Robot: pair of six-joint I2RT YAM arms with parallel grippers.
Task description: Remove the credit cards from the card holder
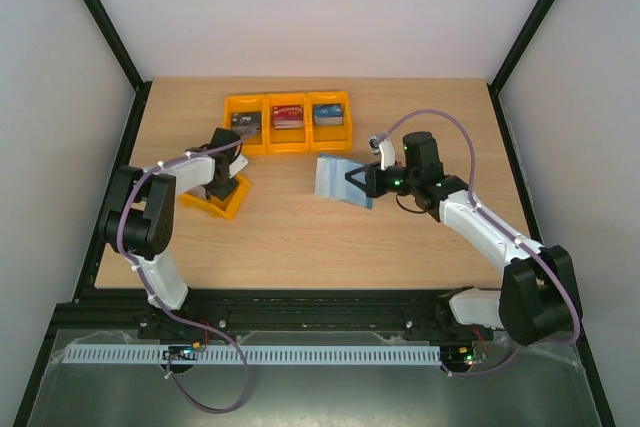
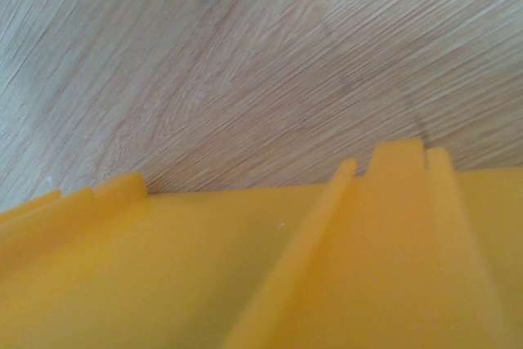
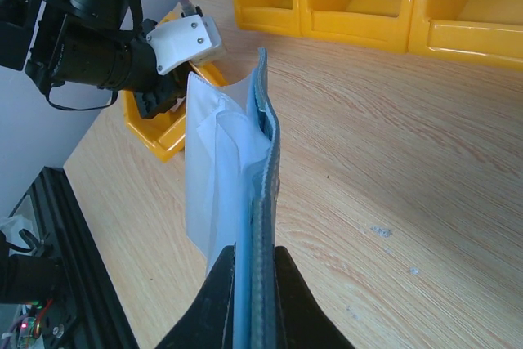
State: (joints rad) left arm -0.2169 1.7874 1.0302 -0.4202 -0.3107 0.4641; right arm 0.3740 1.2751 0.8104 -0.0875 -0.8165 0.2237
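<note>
My right gripper [image 1: 355,183] is shut on the card holder [image 1: 336,179], a teal-blue wallet held on its edge well above the table. In the right wrist view the black fingers [image 3: 294,292] pinch its near end, and the card holder [image 3: 265,145] fans open to the left with pale blue pockets. No credit cards show in it. My left gripper [image 1: 224,183] reaches down into a loose orange bin [image 1: 214,203] at the left. Its wrist view shows only that orange bin [image 2: 245,275] and wood, not the fingers.
A row of three orange bins [image 1: 288,123] stands at the back of the table, each with a stack of cards inside. The same row [image 3: 359,6] and the left arm [image 3: 90,30] show in the right wrist view. Black frame rails edge the table.
</note>
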